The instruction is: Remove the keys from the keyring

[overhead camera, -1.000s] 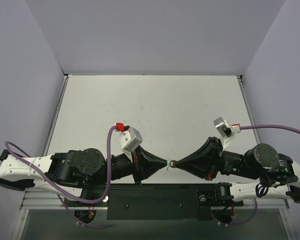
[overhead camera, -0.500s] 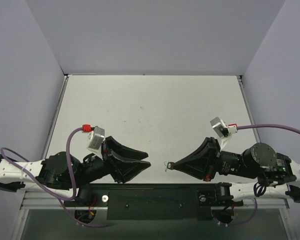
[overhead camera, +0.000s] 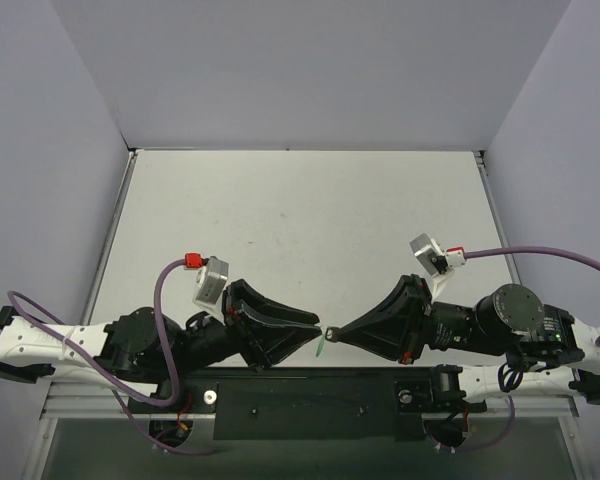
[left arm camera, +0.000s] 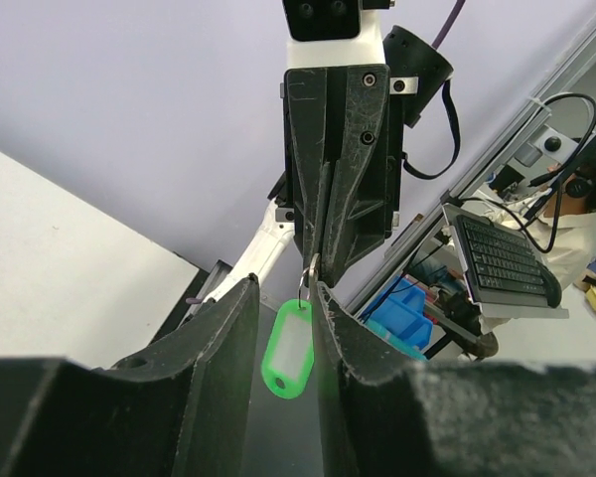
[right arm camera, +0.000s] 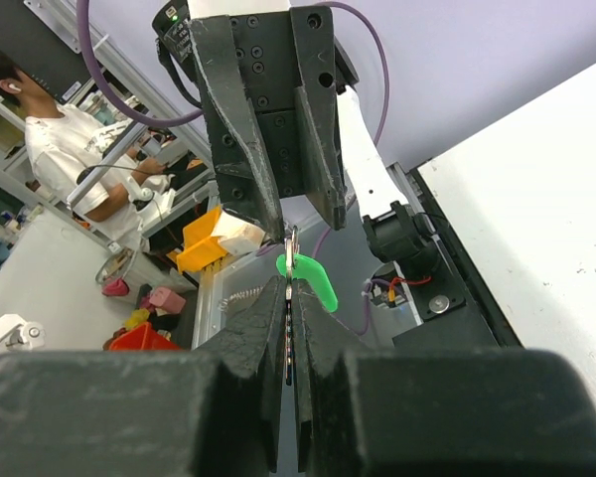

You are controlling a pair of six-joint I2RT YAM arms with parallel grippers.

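While the right pincer (right arm camera: 290, 286) is closed tight on what looks like the one small silver key (right arm camera: 292, 241), seen edge-on, the one green tag (left arm camera: 288, 350) dangles below it between the parted jaws of the left pincer (left arm camera: 283, 288), near the front edge of the bench (overhead camera: 300, 220).

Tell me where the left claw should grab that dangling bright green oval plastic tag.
Probably mid-body on the bright green oval tag, straight in from the robot's left. It hangs free from the small silver metal key pinched in the right gripper, and the left gripper's open fingers flank its long edges.
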